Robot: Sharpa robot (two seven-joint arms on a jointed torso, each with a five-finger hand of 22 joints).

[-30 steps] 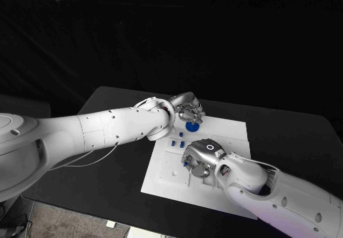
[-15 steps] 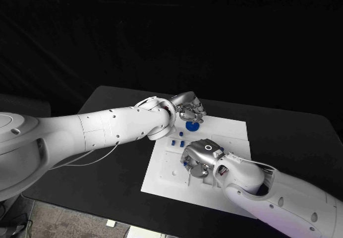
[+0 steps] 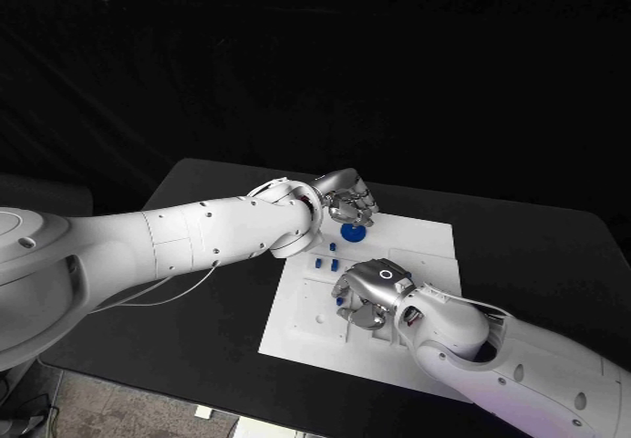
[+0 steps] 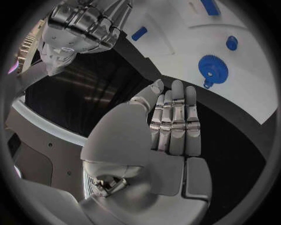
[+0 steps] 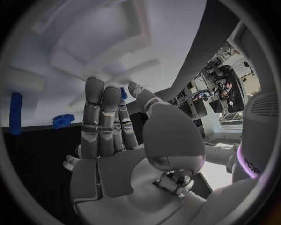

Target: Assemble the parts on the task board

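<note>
Left hand fingers curled, empty, right hand likewise

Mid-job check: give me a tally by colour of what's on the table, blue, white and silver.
Blue parts, counted in the left wrist view: 4 (large gear, small round piece, two oblong pieces); the hands may hide more.
White task board: 1
Silver hands: 2 (left hand, right hand)
Total: 7
</note>
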